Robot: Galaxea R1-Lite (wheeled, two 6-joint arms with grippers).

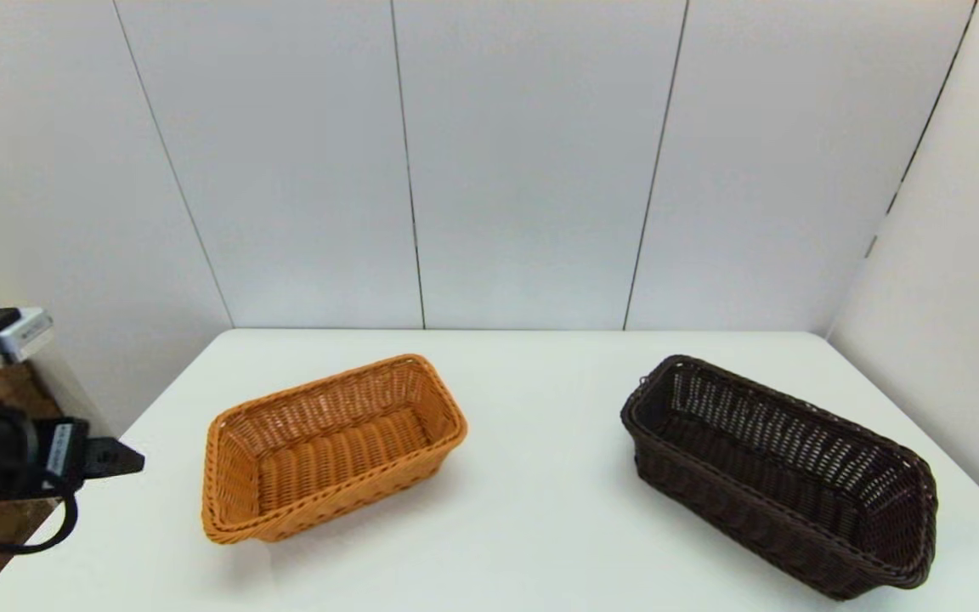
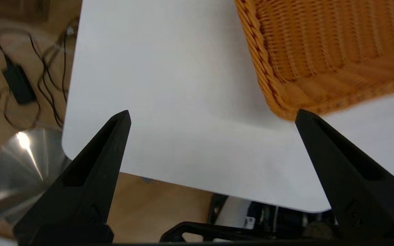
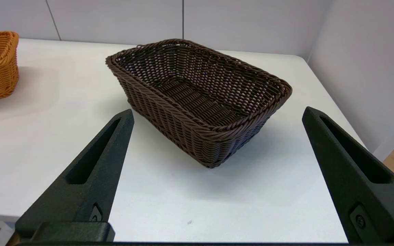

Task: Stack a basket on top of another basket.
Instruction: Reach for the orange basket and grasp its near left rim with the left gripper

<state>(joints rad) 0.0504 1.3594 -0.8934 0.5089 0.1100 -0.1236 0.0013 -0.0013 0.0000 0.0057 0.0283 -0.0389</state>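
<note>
The dark brown basket (image 1: 783,476) rests empty on the right side of the white table (image 1: 540,510), angled toward the front right corner. The orange-tan basket (image 1: 332,446) sits empty at centre-left, well apart from it. My left arm (image 1: 22,455) hangs off the table's left edge. In the left wrist view my left gripper (image 2: 212,114) is open over the table's corner, with a corner of the orange-tan basket (image 2: 320,51) just beyond one finger. My right gripper (image 3: 217,111) is open and empty, short of the dark brown basket (image 3: 200,99) at the table's near edge. It is out of the head view.
Grey wall panels (image 1: 523,170) close off the back, and a side wall (image 1: 965,297) runs along the right. Beside the table's left edge the floor holds cables with a black adapter (image 2: 17,83) and a shiny metal base (image 2: 22,157). Bare tabletop lies between the baskets.
</note>
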